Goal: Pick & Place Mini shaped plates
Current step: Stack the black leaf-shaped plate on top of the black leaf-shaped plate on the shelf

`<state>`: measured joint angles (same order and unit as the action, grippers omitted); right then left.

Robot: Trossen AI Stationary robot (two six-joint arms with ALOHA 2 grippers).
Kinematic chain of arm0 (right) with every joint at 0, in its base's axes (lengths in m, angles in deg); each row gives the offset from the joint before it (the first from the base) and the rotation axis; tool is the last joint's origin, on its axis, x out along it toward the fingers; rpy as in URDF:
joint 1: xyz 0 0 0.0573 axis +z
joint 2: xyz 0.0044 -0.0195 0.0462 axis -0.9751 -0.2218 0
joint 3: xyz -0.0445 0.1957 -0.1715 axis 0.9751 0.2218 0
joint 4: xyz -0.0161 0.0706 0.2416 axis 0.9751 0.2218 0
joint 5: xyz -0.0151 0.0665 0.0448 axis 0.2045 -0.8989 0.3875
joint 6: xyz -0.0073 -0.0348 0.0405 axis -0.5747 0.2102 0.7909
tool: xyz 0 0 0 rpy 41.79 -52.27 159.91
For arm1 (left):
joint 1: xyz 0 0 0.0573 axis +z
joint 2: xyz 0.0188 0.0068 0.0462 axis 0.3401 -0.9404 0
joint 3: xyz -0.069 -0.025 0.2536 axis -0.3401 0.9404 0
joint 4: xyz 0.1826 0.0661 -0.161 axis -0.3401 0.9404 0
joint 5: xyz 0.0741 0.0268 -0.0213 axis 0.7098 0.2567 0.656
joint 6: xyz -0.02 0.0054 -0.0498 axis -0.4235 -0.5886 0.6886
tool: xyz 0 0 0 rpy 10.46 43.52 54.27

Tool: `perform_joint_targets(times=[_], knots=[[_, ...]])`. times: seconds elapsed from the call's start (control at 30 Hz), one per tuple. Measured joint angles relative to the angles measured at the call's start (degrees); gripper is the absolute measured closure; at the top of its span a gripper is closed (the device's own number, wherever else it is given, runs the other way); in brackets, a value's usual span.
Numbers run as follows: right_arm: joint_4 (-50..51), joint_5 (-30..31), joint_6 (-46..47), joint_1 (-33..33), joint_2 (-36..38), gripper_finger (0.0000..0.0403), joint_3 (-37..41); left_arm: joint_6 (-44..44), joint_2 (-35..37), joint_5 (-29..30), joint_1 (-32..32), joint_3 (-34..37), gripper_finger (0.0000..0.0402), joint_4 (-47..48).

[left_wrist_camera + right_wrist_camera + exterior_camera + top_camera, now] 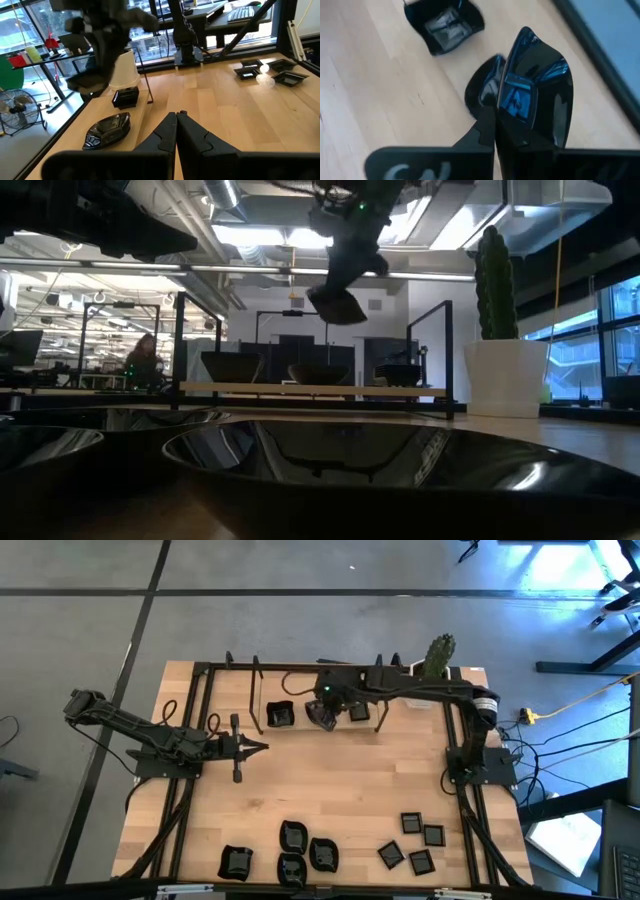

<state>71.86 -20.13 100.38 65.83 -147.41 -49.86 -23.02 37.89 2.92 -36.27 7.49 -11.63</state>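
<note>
My right gripper (327, 705) hangs over the table's far middle, shut on a glossy black mini shaped plate (535, 95); the low view shows that plate (337, 305) high above the table. Below it, three more black plates (280, 715) (358, 712) rest on a raised wooden shelf. Several rounded plates (292, 835) and small square ones (411, 823) lie along the near edge. My left gripper (255, 747) waits shut at the left middle, touching nothing. My right gripper pinches the plate's rim (506, 107) between its two fingers, one on each face of the wall. The fingers slant down from above. The plate hangs tilted below the fingers, lifted clear of the table.
A white pot with a green cactus (437, 658) stands at the far right corner. A black metal frame (205, 670) runs around the table's edges, with thin upright rods (258, 690) near the far plates. Bare wood fills the table's middle.
</note>
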Motion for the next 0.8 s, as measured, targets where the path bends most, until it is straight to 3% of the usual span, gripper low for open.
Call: perform_joint_targets(times=[0.37,0.8], knots=[[-1.4,-4.67,1.72,-0.81,-4.93,0.04,0.0,0.0,0.0,0.04,0.0,0.0,0.0396,0.0],[-5.1,-4.85,0.41,-0.87,-7.96,0.04,0.0,0.11,0.0,0.04,0.0,0.0,0.0396,0.01]])
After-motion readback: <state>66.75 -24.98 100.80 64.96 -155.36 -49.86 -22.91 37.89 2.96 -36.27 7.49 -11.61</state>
